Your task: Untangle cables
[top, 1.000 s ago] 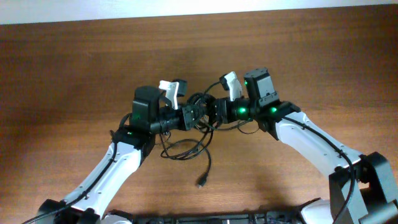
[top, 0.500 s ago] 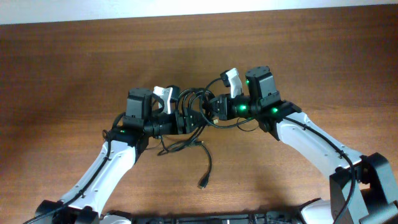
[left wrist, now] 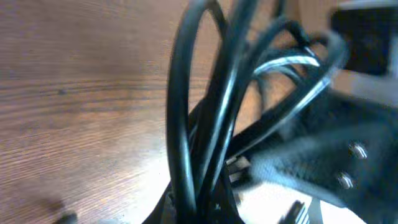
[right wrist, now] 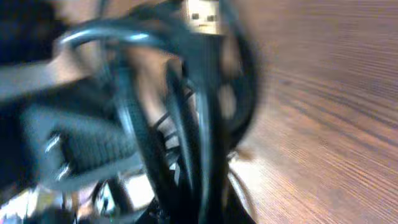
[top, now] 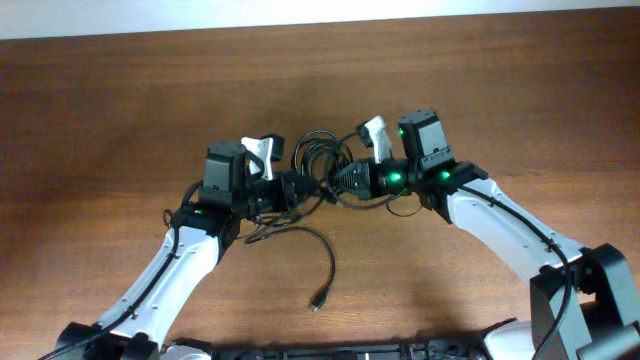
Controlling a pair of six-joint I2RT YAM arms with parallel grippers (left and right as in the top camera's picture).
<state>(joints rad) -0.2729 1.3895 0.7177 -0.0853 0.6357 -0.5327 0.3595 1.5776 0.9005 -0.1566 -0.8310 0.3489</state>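
The cables [top: 316, 160] are a small bundle of thin black cords held between both grippers above the middle of the table. My left gripper [top: 298, 188] is shut on the bundle's left side, where black loops [left wrist: 205, 124] rise from its jaws. My right gripper [top: 340, 180] is shut on the right side, with cords [right wrist: 186, 137] running through its jaws and a USB plug [right wrist: 202, 15] at the top. One loose cord [top: 328, 262] trails toward the front and ends in a small plug [top: 317, 300].
The brown wooden table [top: 120, 110] stretches around both arms. A pale wall strip [top: 300, 12] runs along the far edge. The robot bases sit at the front edge [top: 330, 350].
Both grippers have pulled a little apart and shifted, and the coil now reaches further toward the far side. The hanging loop under the left gripper has drawn out, and the trailing plug has slid left.
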